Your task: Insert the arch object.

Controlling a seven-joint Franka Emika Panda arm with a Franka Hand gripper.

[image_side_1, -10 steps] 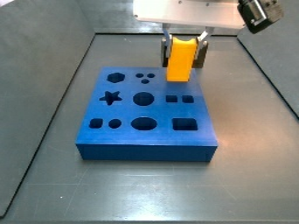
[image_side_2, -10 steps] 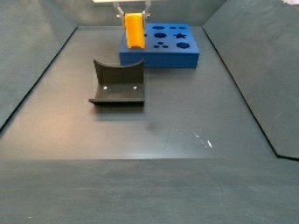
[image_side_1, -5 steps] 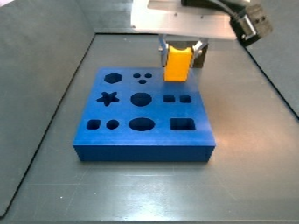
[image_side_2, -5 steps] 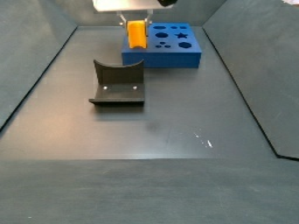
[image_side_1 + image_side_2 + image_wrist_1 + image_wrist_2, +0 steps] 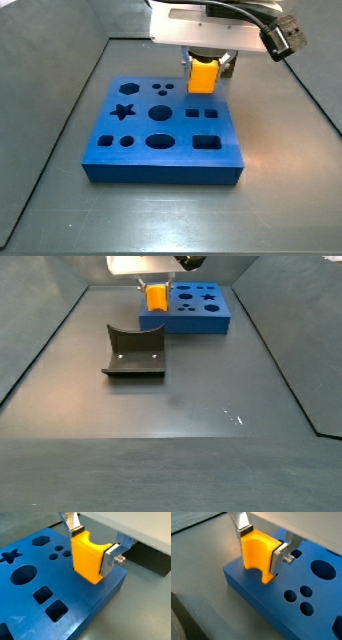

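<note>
The blue board (image 5: 134, 165) is lying flat on the floor, and the fixture (image 5: 134, 351) is standing well apart from it. The arm is reaching straight down with its gripper (image 5: 203, 78) hovering at the board's 1 o'clock edge. Its jaws are clamping the yellow-orange arch object (image 5: 256, 554) upright, notch sideways, partly in the board's hole.

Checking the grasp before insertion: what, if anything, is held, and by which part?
The gripper, over the board's edge, holds the yellow arch by its opposite sides, near the top.
</note>
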